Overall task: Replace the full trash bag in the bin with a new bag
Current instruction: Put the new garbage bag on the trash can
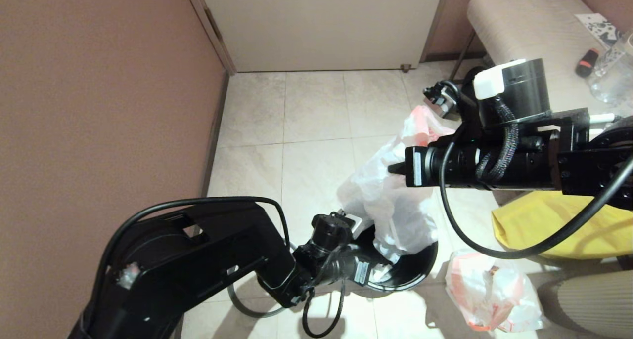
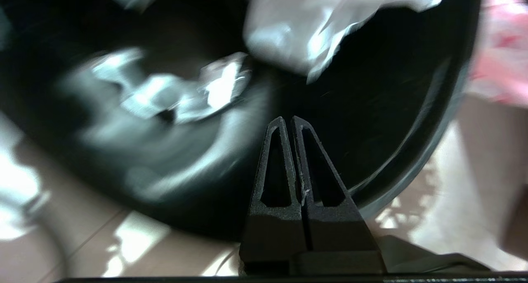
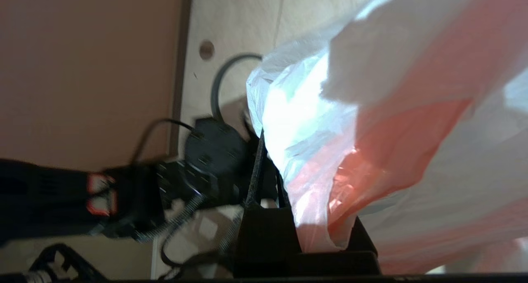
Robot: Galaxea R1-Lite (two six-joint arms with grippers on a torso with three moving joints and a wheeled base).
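Over the bin [image 1: 415,272], right fingers [image 3: 264,163] apparently pinch the new bag [image 1: 390,195]; left fingers [image 2: 288,151] closed.

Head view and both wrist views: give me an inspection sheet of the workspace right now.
Surface: pale tiled floor.
Job's things: the new bag hangs from above into the bin; the full trash bag lies on the floor beside the bin.
Clutter: yellow tote to the right.
Grippers: right pincer shut on the new bag's hem, raised over the bin; left pincer shut, empty, at the bin's rim.
Cables: black cables loop under each arm.
Surroundings: pinkish wall, door, upholstered bench holding small items.
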